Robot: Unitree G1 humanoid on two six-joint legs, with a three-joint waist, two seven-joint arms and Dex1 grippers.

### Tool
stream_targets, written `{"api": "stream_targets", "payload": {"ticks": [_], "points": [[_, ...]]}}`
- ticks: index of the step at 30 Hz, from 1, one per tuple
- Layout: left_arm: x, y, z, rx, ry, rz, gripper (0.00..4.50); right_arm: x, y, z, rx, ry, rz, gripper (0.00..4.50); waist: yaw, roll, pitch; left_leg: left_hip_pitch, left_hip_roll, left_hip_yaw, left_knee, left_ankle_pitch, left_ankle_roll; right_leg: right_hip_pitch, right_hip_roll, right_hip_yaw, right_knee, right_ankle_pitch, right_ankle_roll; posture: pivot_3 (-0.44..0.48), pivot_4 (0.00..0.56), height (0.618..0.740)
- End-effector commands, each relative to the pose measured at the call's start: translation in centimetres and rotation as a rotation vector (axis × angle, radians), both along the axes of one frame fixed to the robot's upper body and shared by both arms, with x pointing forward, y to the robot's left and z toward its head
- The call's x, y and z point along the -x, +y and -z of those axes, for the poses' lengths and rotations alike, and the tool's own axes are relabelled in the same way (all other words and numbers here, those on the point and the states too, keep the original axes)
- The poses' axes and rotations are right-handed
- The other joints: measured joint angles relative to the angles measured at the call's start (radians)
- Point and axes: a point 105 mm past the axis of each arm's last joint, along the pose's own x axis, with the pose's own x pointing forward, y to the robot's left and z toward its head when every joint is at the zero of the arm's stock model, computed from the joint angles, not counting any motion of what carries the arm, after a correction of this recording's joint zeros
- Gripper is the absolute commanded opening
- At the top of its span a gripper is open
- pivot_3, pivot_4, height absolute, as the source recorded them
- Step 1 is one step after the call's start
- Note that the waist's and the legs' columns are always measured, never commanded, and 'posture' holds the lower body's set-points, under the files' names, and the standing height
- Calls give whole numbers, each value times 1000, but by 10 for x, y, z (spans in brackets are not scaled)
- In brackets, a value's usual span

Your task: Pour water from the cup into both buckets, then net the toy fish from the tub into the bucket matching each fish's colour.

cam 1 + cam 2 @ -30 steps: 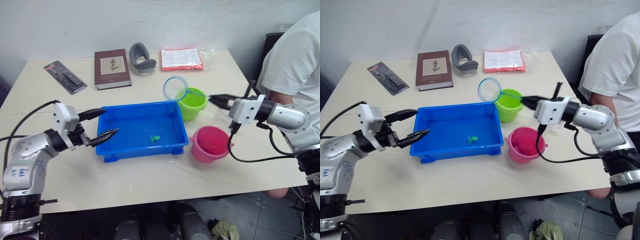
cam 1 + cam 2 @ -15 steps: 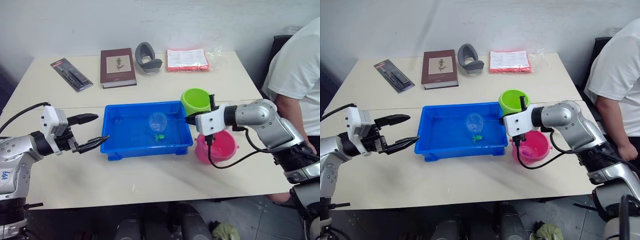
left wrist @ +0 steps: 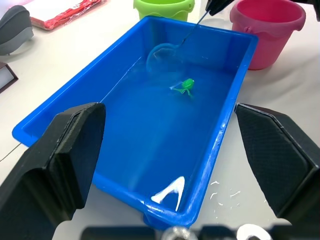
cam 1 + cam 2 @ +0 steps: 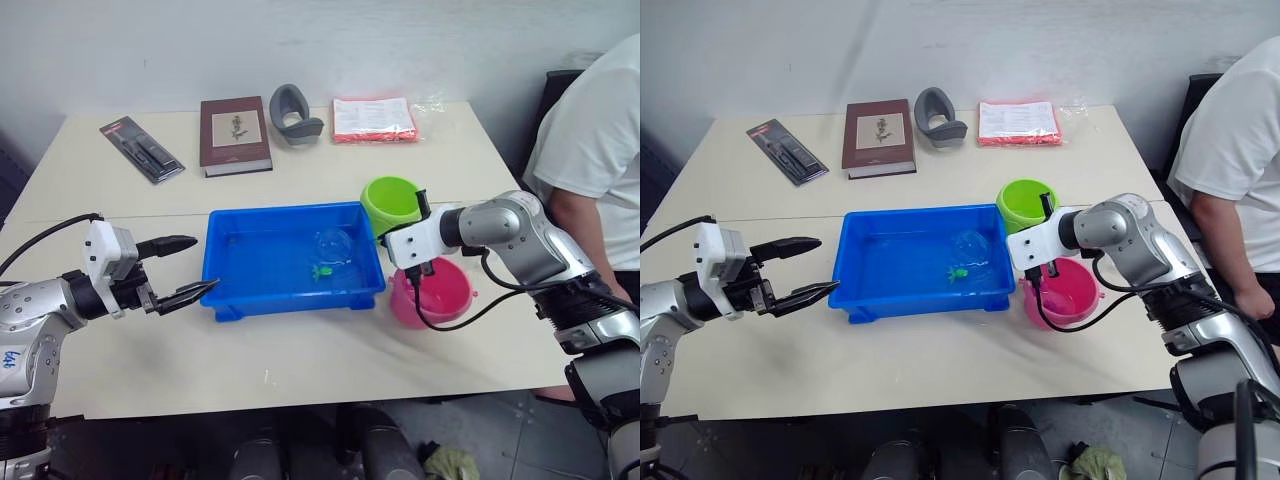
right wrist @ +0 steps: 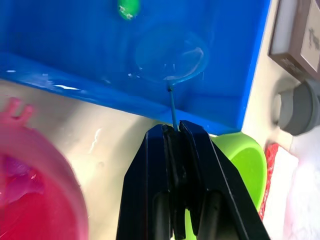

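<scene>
The right gripper [image 5: 176, 131], clamped on the net [image 4: 332, 243] handle, holds the hoop low in the tub [image 4: 232, 298], just right of and beyond the green toy fish [image 4: 321, 271], while the left gripper [image 4: 190, 268] waits with fingers apart at the tub's left end.

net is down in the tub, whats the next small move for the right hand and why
Probably sweep the net a little toward the green fish and under it. The right hand is shut on the net's handle, the hoop sits low in the tub just beside the fish, and the fish lies outside the hoop.
</scene>
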Motion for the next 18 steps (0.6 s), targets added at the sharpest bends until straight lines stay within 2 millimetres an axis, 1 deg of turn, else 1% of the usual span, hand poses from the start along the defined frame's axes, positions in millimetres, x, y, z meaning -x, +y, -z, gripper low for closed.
{"api": "stream_targets", "payload": {"ticks": [1, 3, 5, 6, 9, 12, 15, 18], "points": [[3, 0, -10, -6, -38, 12, 4445, 14, 1, 3, 17, 74, -38, 0, 0, 0, 0, 0, 0, 0, 0, 0, 0, 0, 0, 0, 0, 0, 0, 0, 150, 740], [3, -1, -10, -5, -37, 14, 4445, 23, 4, 6, -5, 145, -57, 0, 1, 0, 0, 0, 0, 0, 0, 0, 0, 0, 0, 0, 0, 0, 0, 0, 150, 740], [2, -1, -10, -4, -37, 16, 4445, 30, 11, 1, -76, 207, -70, 0, 1, 0, 0, 0, 0, 0, 0, 0, 0, 0, 0, 0, 0, 0, 0, 0, 150, 740], [2, -1, -10, -4, -37, 16, 4445, 28, 13, -2, -111, 221, -48, 0, 0, 0, 0, 0, 0, -1, 0, 0, 0, 0, 0, 0, 0, 0, 0, 0, 150, 740], [0, -3, -10, -2, -39, 20, 4445, 25, 8, -6, -121, 218, -14, 0, 0, 0, 0, 0, 0, -1, 0, 0, 0, 0, 0, -1, 0, 0, 0, 0, 150, 740], [-1, -5, -10, 5, -48, 25, 4445, 22, 2, -23, -283, 271, 65, 0, 2, 0, 0, 0, 0, -1, 0, 0, 0, 0, 0, -1, 0, 0, 0, 0, 150, 740], [-2, -6, -9, 11, -54, 23, 4445, 26, -2, -39, -410, 289, 45, 0, 3, 0, 0, 0, 0, -2, 0, 0, 0, 0, -1, -1, 0, 0, 0, 0, 150, 740], [-4, -9, -9, 20, -61, 24, 4445, 30, -9, -58, -628, 403, 85, 0, 3, 0, 0, 0, 0, -2, 0, 0, 0, 0, -1, -1, 0, 0, 0, 0, 150, 740]]}}
